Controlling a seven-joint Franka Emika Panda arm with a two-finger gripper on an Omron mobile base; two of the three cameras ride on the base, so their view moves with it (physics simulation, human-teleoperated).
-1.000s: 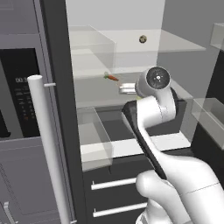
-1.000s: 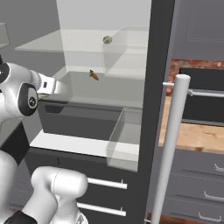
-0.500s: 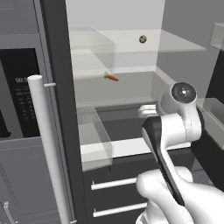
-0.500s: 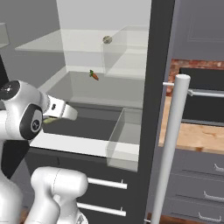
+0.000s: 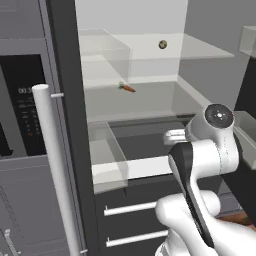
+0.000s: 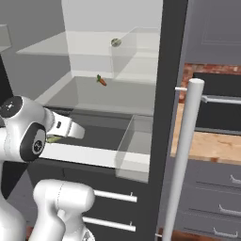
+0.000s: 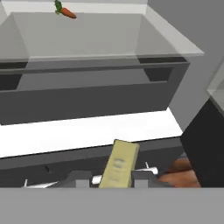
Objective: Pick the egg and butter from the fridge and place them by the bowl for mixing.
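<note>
while gripping butter (image 7: 119,163), claw (image 7: 110,178) points level into fridge (image 5: 150,165).

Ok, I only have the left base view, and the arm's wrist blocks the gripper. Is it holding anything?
Observer: Yes. In the hand view the gripper is shut on the butter, a pale yellow stick standing between its fingertips.
Operator: Does any other camera catch it?
Observer: The right base view does. A pale bit of it pokes out beside the wrist.
Operator: What is to the right of the fridge?
Observer: In the right base view, a wooden counter lies beyond the door handle.
</note>
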